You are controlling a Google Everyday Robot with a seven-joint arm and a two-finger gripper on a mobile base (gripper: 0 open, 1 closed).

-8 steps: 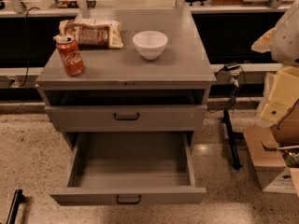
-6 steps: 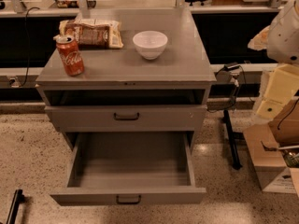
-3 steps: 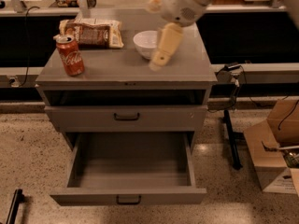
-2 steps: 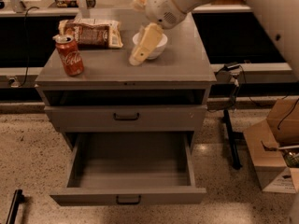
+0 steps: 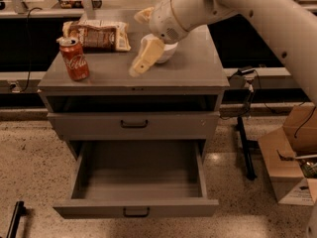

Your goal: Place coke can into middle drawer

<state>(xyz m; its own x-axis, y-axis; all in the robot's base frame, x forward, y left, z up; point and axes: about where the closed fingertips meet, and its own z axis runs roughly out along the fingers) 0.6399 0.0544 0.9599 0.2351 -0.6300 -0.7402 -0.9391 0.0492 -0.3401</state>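
Desk (image 5: 190, 71) with drawers, seen from the front and above. The white bowl (image 5: 167, 54) on the desktop serves as reference. The gripper (image 5: 141, 43) hangs over the desktop at the bowl's left edge, partly covering it, at the end of a white arm (image 5: 257, 14) that enters from the bowl's upper right. Its fingers (image 5: 145, 58) appear to stand apart, one cream finger slanting down left of the bowl and the other showing behind the wrist; nothing lies between them. The coke can (image 5: 74, 58) stands upright well left of the bowl, near the desktop's left front corner. A brown snack bag (image 5: 98, 35) lies left of and behind the bowl. Below the bowl, the middle drawer (image 5: 136, 208) is pulled out with a bare floor; the closed drawer front (image 5: 133, 126) sits between it and the desktop.
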